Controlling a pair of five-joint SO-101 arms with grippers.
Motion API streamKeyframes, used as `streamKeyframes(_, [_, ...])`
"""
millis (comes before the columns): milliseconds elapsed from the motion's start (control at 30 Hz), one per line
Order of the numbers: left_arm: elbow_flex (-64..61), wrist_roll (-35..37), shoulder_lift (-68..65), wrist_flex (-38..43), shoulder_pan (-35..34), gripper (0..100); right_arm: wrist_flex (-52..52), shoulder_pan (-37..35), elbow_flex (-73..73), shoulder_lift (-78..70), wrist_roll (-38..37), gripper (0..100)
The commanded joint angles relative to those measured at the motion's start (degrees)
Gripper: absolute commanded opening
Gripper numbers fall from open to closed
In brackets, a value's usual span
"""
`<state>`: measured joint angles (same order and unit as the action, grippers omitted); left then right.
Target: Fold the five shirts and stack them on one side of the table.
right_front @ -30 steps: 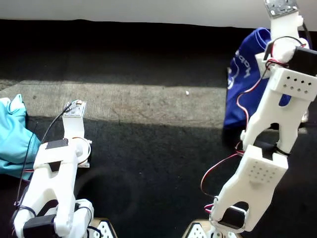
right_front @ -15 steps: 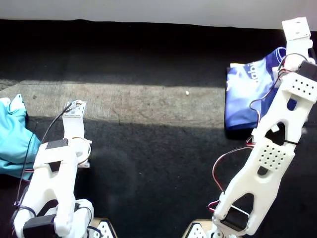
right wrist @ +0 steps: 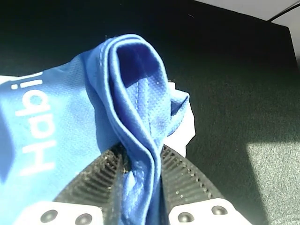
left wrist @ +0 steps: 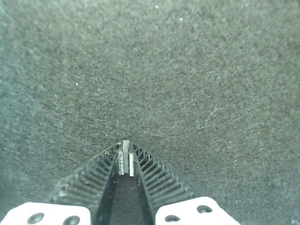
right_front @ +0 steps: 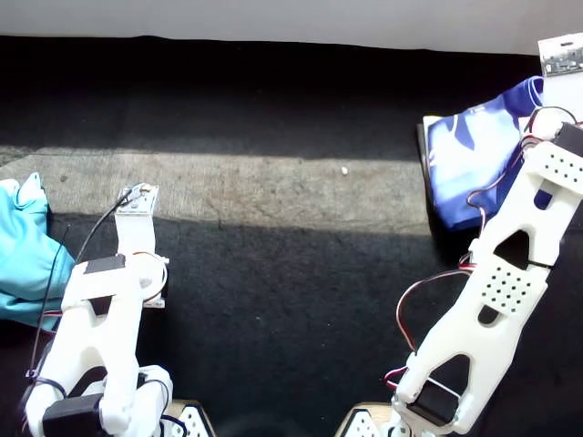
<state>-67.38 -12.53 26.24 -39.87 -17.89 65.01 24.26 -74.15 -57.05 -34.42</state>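
**Blue shirt dragged toward the far right corner**

Over the last second the white right arm (right_front: pixel 496 291) has swung outward to the right edge of the table. It pulled the royal-blue mesh shirt (right_front: pixel 474 168) with it, and the shirt has gone from an upright bunch to a flatter spread in the far right corner.

The right gripper (right wrist: pixel 140 157) pinches a rolled fold of that shirt between its ribbed fingers. A white patch (right wrist: pixel 183 131) peeks from under the blue fabric; what it is cannot be told. In the high view the arm's upper links overlap the shirt's right side.

The crumpled turquoise shirt (right_front: pixel 23 246) lies at the left edge, just beside the left arm (right_front: pixel 100 319). The left gripper (left wrist: pixel 125 157) hangs just above bare cloth, its fingers pressed together on nothing. Neither the left arm nor the turquoise shirt has shifted from the earlier frames.

The black felt-like table surface (right_front: pixel 291 300) is crossed from side to side by a sunlit band (right_front: pixel 273 191). A white wall (right_front: pixel 273 18) runs along the far edge.
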Motion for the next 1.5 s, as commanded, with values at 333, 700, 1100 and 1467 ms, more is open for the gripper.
streamKeyframes(333, [-0.04,-0.18,0.31,1.32,-0.84,1,-1.45,0.66,-3.38,1.01,-0.26,28.8])
streamKeyframes(700, [-0.04,-0.18,0.31,1.32,-0.84,1,8.31,-1.98,-12.88,0.4,11.08,3.4])
streamKeyframes(1100, [-0.04,-0.18,0.31,1.32,-0.84,1,11.03,-0.92,-9.63,-2.59,7.12,2.5])
streamKeyframes(1467, [-0.04,-0.18,0.31,1.32,-0.84,1,11.12,6.29,-11.12,-7.69,3.08,2.5])
